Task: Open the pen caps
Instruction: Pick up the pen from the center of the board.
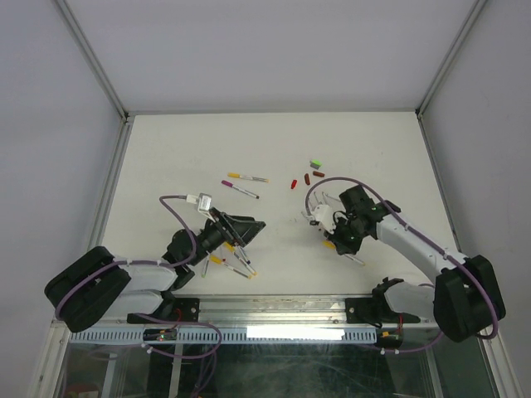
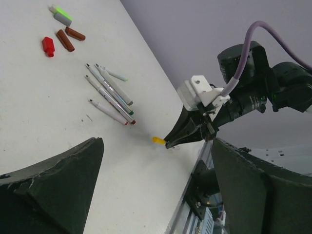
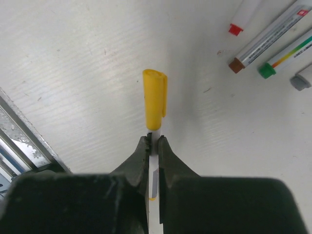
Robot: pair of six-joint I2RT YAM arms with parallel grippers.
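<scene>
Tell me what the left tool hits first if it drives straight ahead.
Probably the yellow cap on the pen pinched in the right tool: it sits dead ahead between the fingers of the open left tool, with only bare table before it. Depth is unclear, so it might pass above.

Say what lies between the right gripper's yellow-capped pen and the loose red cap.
Five uncapped pens, side by side, between the yellow cap and the red cap; the left wrist view shows it.
</scene>
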